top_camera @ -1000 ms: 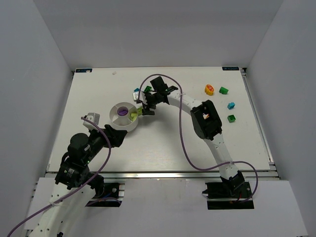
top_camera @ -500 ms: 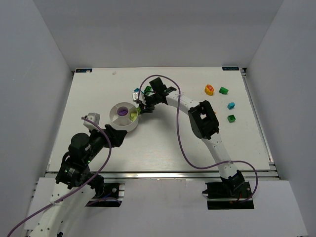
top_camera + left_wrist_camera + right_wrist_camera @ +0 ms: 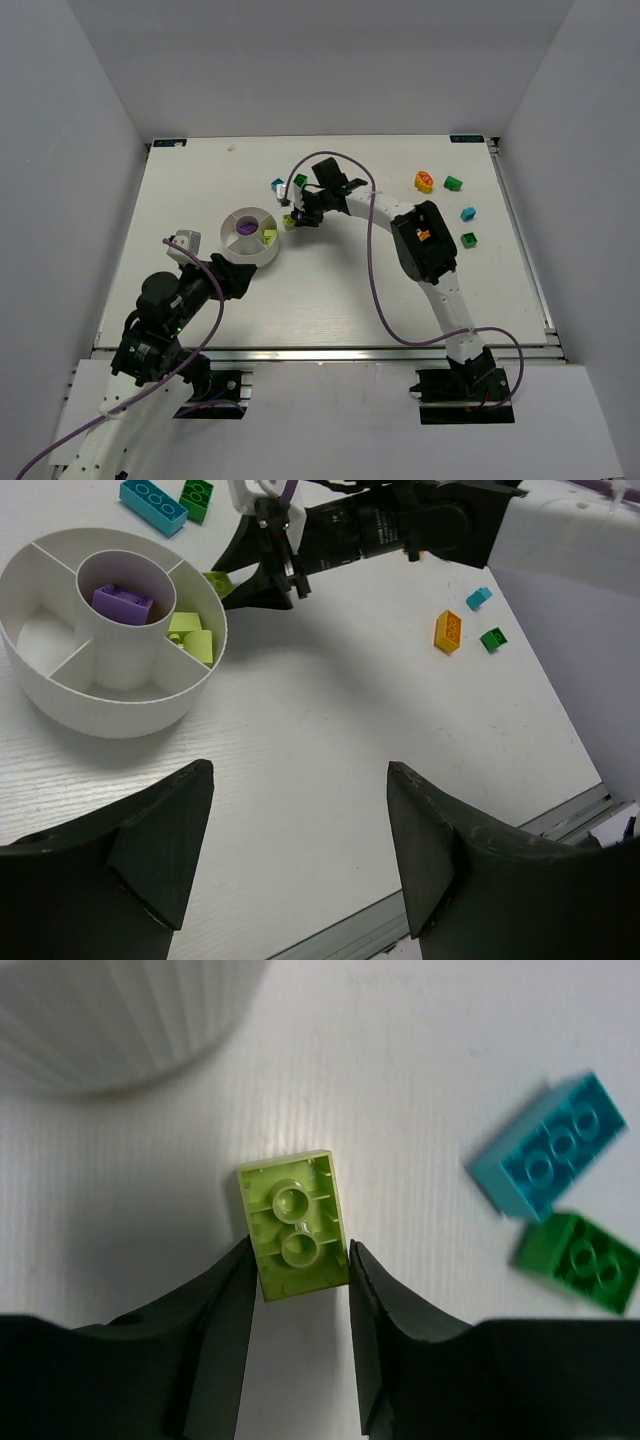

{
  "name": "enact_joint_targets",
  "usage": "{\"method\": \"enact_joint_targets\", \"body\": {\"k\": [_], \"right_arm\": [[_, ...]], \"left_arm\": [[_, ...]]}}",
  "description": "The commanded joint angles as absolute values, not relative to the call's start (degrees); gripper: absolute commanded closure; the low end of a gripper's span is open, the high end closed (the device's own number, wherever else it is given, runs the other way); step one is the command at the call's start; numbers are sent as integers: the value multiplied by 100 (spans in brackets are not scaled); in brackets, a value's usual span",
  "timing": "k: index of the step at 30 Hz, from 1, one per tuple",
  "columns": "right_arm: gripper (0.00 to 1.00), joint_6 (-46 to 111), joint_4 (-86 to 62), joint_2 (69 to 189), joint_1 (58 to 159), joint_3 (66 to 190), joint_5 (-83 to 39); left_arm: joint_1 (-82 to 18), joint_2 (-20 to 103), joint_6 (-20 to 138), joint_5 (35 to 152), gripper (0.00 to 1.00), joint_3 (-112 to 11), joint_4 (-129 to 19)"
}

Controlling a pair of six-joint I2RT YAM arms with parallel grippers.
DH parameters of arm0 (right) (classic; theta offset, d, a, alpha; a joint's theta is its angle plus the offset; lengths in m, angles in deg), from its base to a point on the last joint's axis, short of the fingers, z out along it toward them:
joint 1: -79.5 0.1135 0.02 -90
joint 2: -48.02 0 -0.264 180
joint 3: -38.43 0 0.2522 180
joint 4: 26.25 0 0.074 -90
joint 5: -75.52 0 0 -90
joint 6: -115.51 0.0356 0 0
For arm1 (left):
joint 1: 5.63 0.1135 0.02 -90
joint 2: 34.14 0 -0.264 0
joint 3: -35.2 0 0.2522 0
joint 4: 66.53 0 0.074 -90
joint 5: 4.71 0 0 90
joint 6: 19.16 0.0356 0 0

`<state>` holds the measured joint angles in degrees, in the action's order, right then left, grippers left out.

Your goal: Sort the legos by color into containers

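The white divided bowl (image 3: 225, 238) holds a purple lego (image 3: 245, 227) in its centre cup and lime legos (image 3: 270, 236) in one wedge. My right gripper (image 3: 293, 217) sits just right of the bowl, shut on a lime lego (image 3: 293, 1225), studs facing away, beside the bowl wall (image 3: 120, 1020). A cyan lego (image 3: 547, 1145) and a green lego (image 3: 580, 1261) lie close by. My left gripper (image 3: 300, 860) is open and empty, in front of the bowl (image 3: 110, 705).
An orange lego (image 3: 424, 182), a green lego (image 3: 453, 183), a cyan lego (image 3: 467, 213) and another green lego (image 3: 468, 240) lie at the table's right. The right arm's purple cable loops over the middle of the table.
My right gripper has shifted slightly right, away from the bowl's rim, with the lime lego in it. The left arm has not moved.
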<state>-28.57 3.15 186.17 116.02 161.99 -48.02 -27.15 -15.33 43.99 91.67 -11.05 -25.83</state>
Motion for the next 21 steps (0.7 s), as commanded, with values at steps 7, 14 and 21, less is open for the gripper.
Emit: {"method": "enact_joint_targets", "body": {"k": [7, 14, 21], "right_arm": [[100, -2871, -695, 16748, 11466, 14660, -3347], [100, -3696, -73, 15974, 11861, 14623, -3145], [100, -4468, 508, 15807, 12511, 14852, -2670]], "left_arm": [[-2743, -1682, 4403, 9101, 20, -1073, -2614], [-2743, -1928, 4403, 9013, 21, -1081, -2579], [-2743, -2262, 4368, 8793, 21, -1046, -2562]]}}
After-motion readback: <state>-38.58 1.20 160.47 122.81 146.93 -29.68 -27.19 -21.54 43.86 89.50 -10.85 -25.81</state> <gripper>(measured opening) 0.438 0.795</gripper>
